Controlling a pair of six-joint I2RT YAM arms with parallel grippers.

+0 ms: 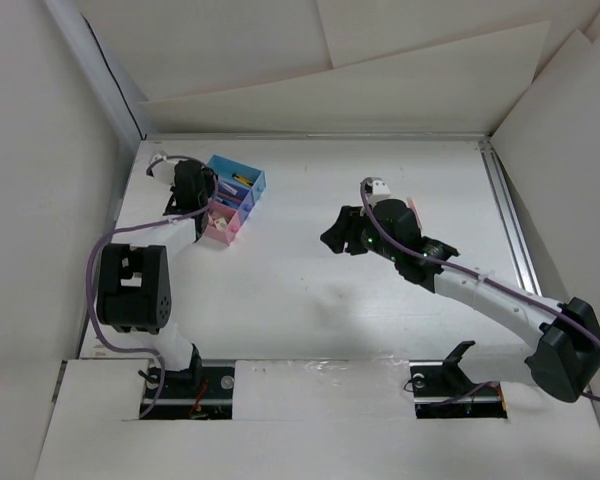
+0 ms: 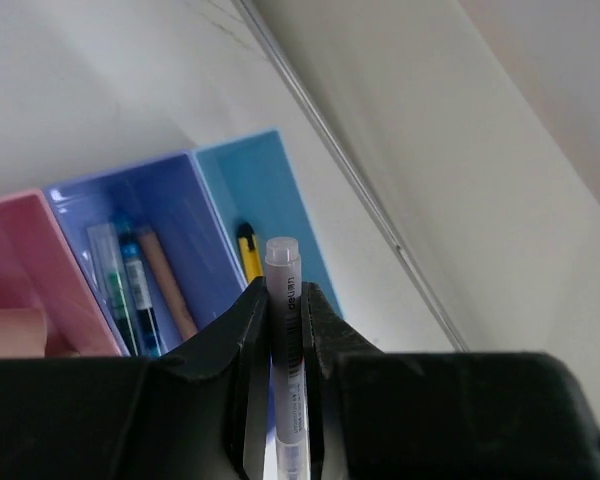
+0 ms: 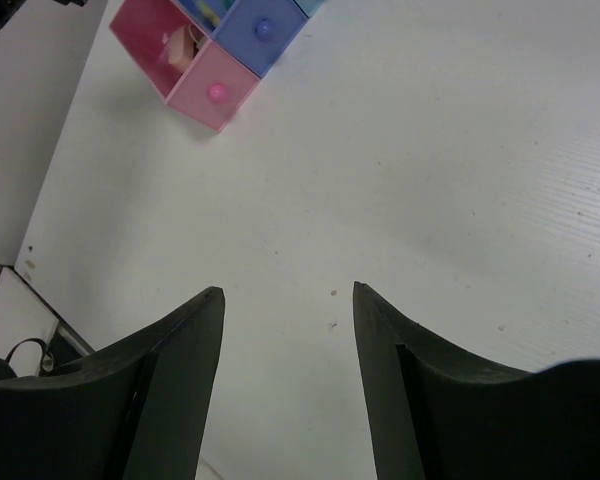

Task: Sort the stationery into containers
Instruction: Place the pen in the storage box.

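The left gripper (image 2: 284, 302) is clamped on a slim pale pen (image 2: 282, 262), held above the light-blue bin (image 2: 272, 185), which holds a yellow piece (image 2: 247, 250). Other pens (image 2: 130, 280) lie in the blue-violet bin (image 2: 180, 195). The right gripper (image 3: 288, 292) hangs with jaws apart over the bare table (image 3: 430, 150), well away from the bins.

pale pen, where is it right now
In the left wrist view, the pale pen stands clamped in the jaws of the left gripper. Its cap shows in front of the light-blue bin, the end bin of the row.
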